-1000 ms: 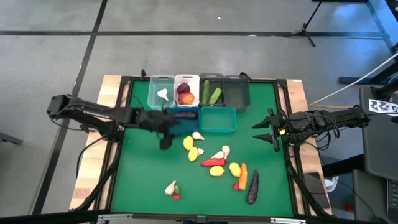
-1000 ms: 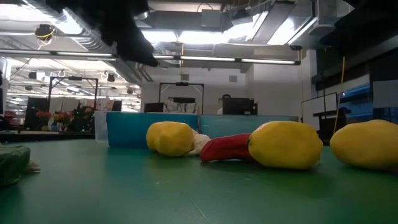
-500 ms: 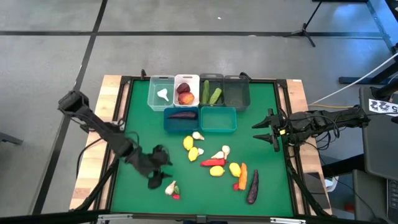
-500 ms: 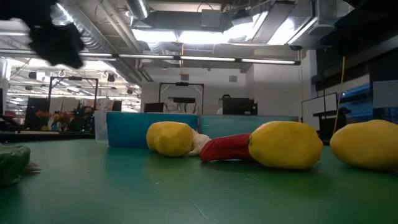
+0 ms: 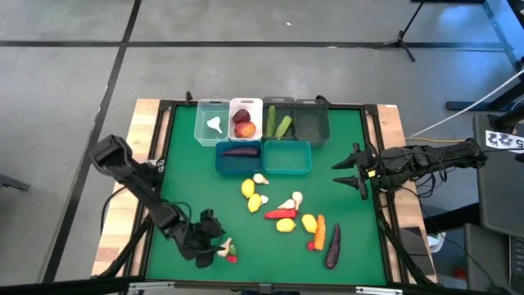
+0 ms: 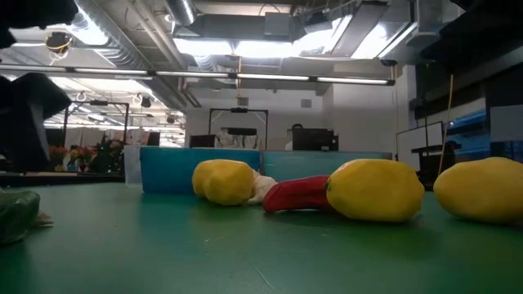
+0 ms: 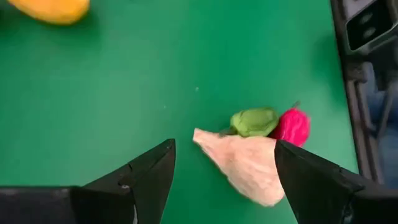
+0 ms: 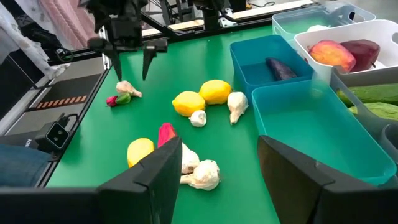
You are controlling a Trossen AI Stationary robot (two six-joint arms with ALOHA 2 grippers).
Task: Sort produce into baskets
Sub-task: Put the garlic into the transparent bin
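My left gripper (image 5: 211, 244) is open over the near left of the green table. In the left wrist view its two fingers stand on either side of a white garlic (image 7: 244, 168) without touching it (image 7: 224, 149). A small red piece with a green leaf (image 7: 273, 123) lies against the garlic. The right wrist view shows this gripper (image 8: 130, 62) just above the garlic (image 8: 127, 89). My right gripper (image 5: 348, 172) is open and empty at the table's right edge. Loose lemons (image 5: 248, 189), garlic (image 5: 295, 199), a red pepper (image 5: 281, 214), a carrot (image 5: 320, 232) and an eggplant (image 5: 332, 246) lie mid-table.
Six bins stand at the far middle: a clear one (image 5: 212, 123) with garlic, a white one (image 5: 245, 121) with peaches, a dark one (image 5: 278, 120) with cucumbers, a second dark one (image 5: 311, 121), a blue one (image 5: 239, 157) with an eggplant, and a teal one (image 5: 287, 157).
My left gripper has gone from over the blue bin toward the table's near left and down, and now stands open around the garlic. The eggplant stays in the blue bin.
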